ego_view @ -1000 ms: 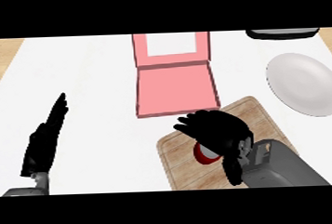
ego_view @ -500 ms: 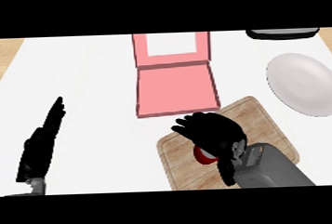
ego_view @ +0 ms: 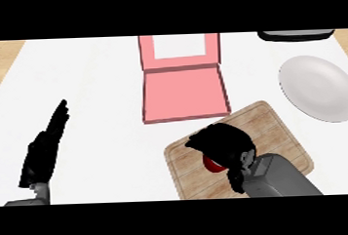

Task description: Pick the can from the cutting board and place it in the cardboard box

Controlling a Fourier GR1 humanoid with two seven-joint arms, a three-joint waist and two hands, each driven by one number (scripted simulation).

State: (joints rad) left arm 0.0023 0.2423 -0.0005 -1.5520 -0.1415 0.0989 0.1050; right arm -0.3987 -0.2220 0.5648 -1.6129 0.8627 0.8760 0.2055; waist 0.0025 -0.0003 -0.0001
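From the head view, the right hand [ego_view: 223,146] is curled over the red can [ego_view: 212,164] on the cutting board [ego_view: 267,123], fingers grasping it. The left hand [ego_view: 45,148] rests open. I think it should lift straight before moving to the pink box [ego_view: 183,94]

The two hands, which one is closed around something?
The right hand, over the cutting board: its fingers curl round the red can. The left hand rests open, fingers straight, at the counter's left.

One head camera looks steeply down over the worktop [ego_view: 96,68] (forearms enter from its near edge).
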